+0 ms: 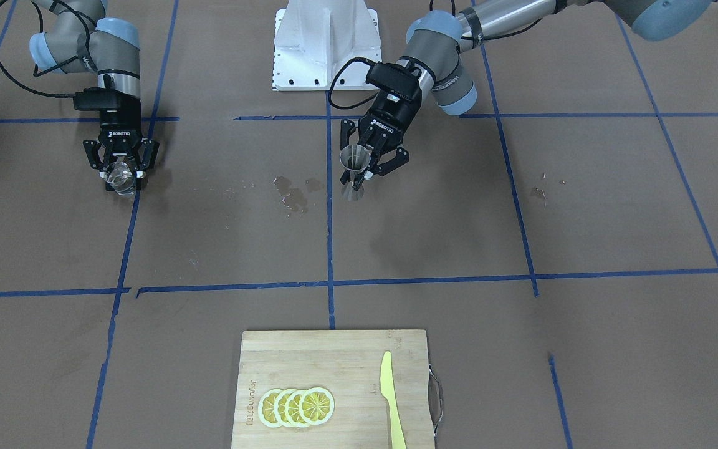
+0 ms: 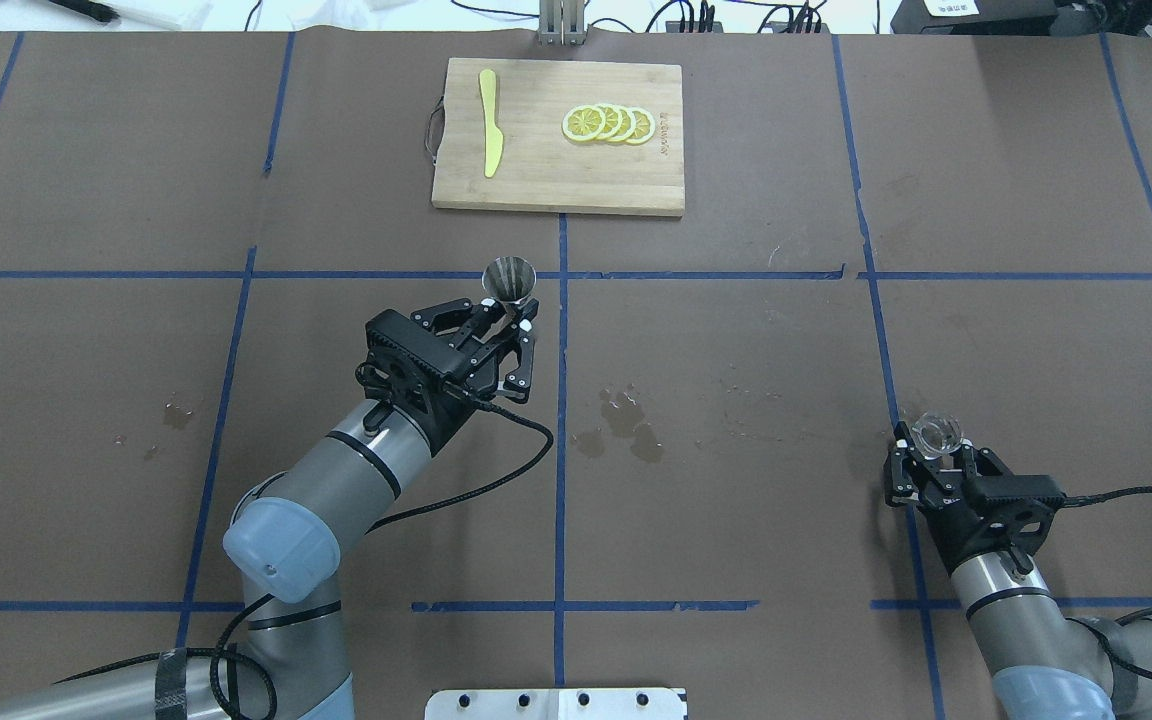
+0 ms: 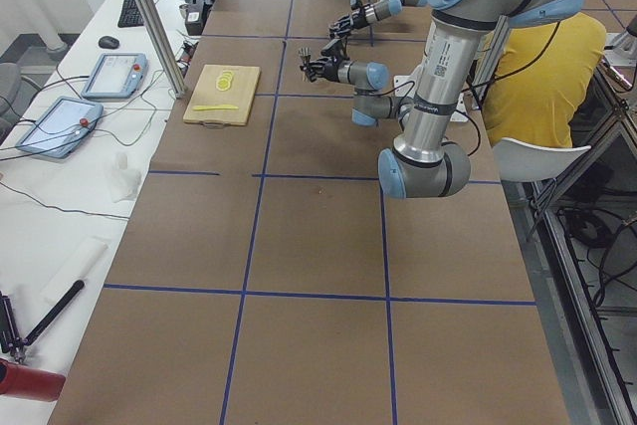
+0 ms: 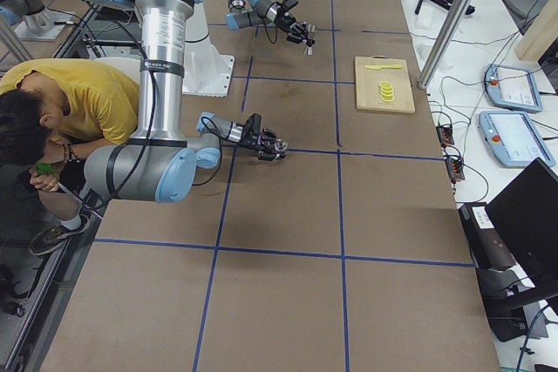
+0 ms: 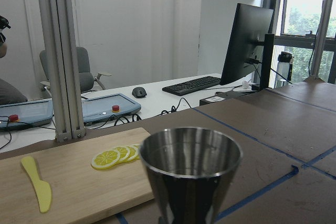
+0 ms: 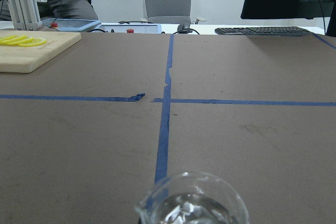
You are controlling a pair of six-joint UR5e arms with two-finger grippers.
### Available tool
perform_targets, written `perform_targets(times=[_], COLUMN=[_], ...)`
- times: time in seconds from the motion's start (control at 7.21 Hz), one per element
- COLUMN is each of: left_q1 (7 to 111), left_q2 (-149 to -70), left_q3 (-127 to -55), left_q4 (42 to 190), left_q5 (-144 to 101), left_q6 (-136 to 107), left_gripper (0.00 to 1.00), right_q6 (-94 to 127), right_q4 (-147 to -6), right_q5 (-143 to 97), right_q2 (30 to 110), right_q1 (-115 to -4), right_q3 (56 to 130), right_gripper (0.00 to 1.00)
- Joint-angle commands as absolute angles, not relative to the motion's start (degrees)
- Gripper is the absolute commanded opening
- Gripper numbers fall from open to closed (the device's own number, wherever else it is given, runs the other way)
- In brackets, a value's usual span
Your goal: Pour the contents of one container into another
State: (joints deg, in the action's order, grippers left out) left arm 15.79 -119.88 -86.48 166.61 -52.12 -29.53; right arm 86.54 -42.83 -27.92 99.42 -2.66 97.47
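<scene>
Left pincer [image 2: 509, 313] is clenched on the waist of the steel jigger [image 2: 509, 279], which is upright, mouth up, near the middle of the surface [image 2: 736, 330]. Right pincer [image 2: 936, 452] grasps the clear glass cup [image 2: 937, 434], upright, toward the surface's right edge. Wet spots [image 2: 626, 425] lie between them. The jigger is held clear of the surface; whether the cup touches it cannot be determined.

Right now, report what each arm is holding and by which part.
The left arm's jaws hold the jigger at its narrow waist. The right arm's jaws hold the glass cup by its sides.
</scene>
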Motion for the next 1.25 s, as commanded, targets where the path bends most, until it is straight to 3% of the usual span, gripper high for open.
perform_targets(times=[0.0, 0.28, 0.83, 1.11], left_q1=[15.82, 15.82, 15.47, 15.29], left_q2=[-119.88, -119.88, -119.27, -119.01], left_q3=[-86.57, -86.66, -86.66, -86.40], left_q4=[166.64, 166.64, 166.64, 166.99], left_q5=[-52.12, -52.12, -52.73, -57.37], left_q6=[-29.53, -29.53, -28.74, -28.57], left_gripper=[0.00, 0.00, 0.00, 0.00], right_q6=[84.74, 80.87, 71.21, 66.74], right_q4=[-42.72, -42.45, -42.54, -42.63], right_q5=[-27.86, -27.86, -27.86, -27.77], right_q2=[99.32, 99.32, 97.57, 90.74], right_q1=[-2.81, -3.25, -3.60, -3.87], right_q3=[97.73, 99.30, 109.31, 109.42], right_gripper=[0.00, 0.00, 0.00, 0.00])
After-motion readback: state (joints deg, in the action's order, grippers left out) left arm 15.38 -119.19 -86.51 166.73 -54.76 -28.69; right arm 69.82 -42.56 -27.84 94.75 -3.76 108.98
